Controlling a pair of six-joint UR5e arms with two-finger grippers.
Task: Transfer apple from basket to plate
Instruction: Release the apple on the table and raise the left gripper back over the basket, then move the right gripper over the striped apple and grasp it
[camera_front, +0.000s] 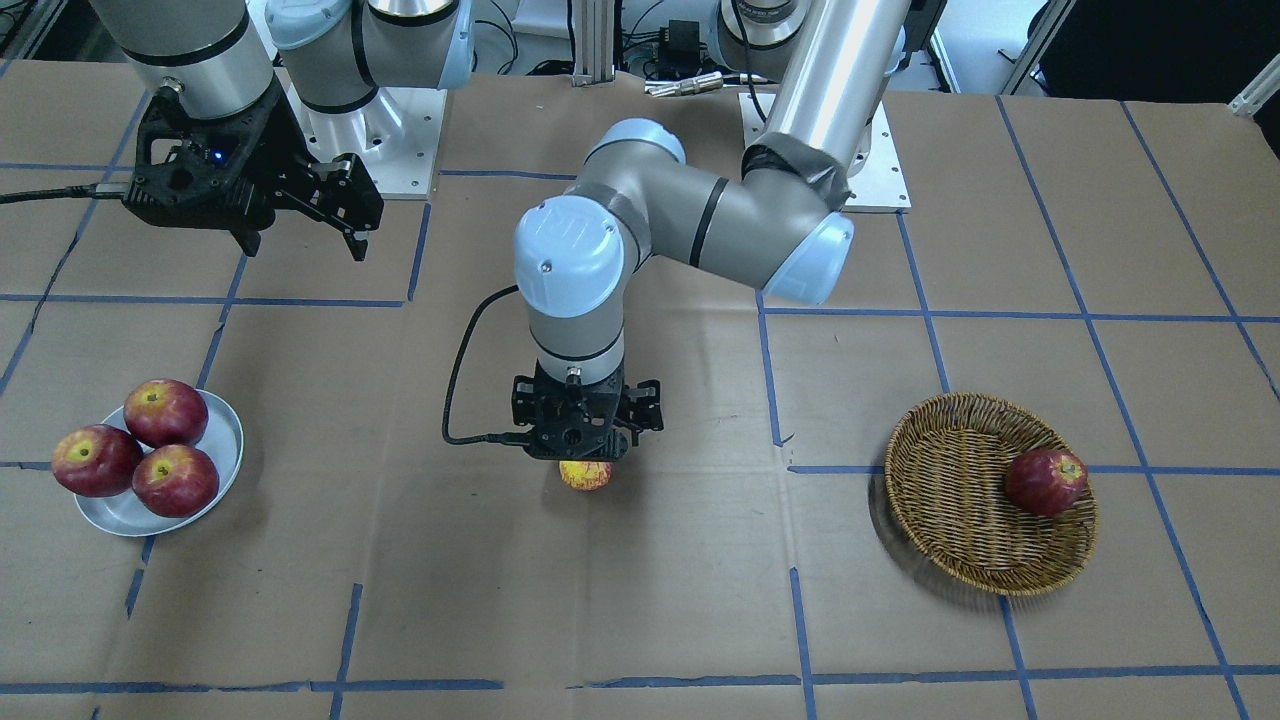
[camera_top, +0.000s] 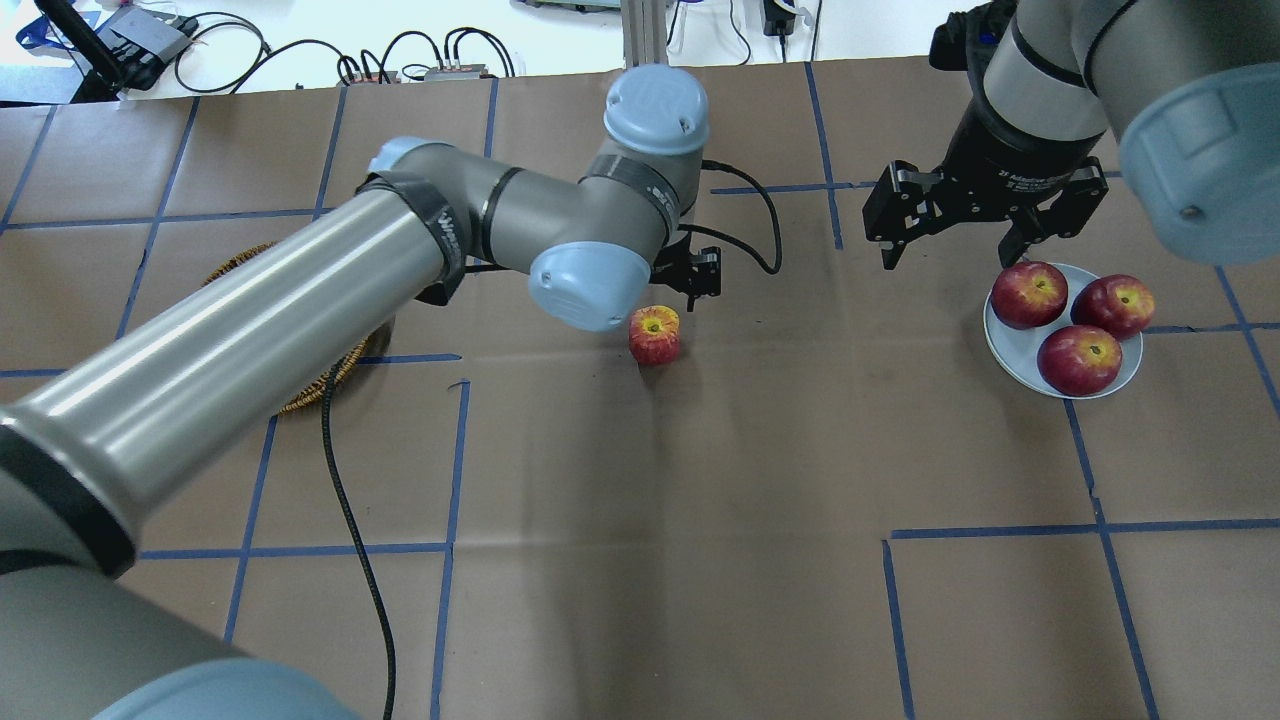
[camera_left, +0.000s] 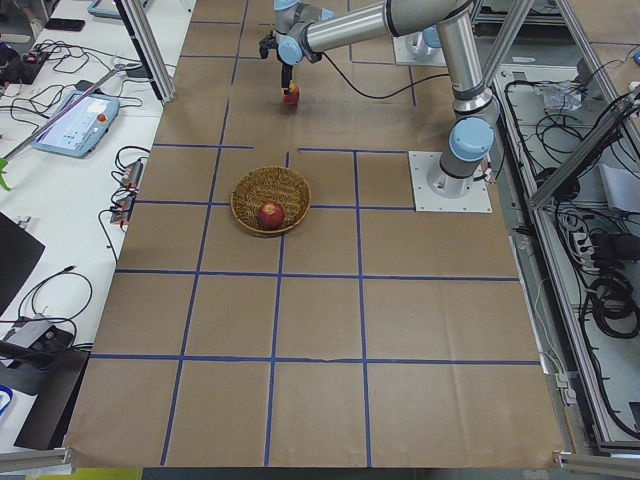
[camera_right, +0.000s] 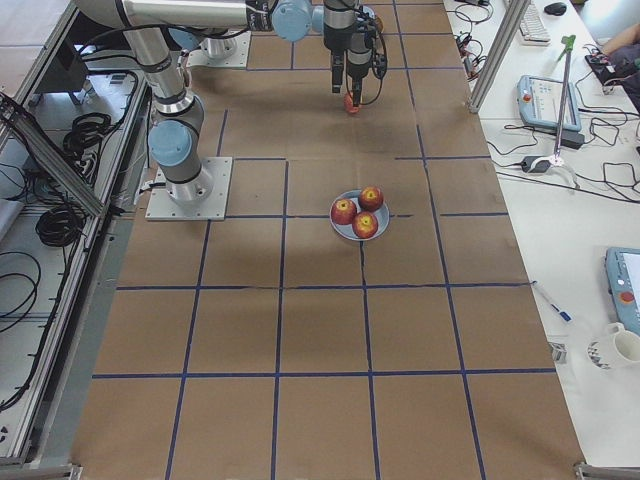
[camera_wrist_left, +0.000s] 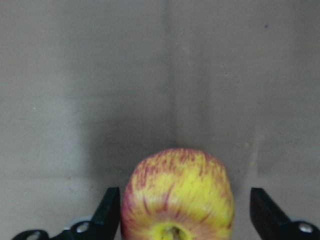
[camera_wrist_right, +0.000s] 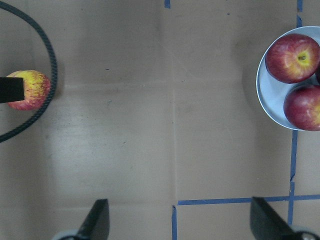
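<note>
Halfway there: the apple (camera_front: 585, 475) sits on the worktop (camera_front: 640, 600) between basket (camera_front: 960, 560) and plate (camera_front: 120, 515), left claw (camera_front: 584, 447) spread apart astride it.

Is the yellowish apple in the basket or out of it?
Out. The apple sits on the table, apart from the basket, beneath the left gripper.

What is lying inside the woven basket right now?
One dark red apple lies inside the basket, near its rim. The rest of the interior looks bare. In the overhead view the left arm covers most of it.
</note>
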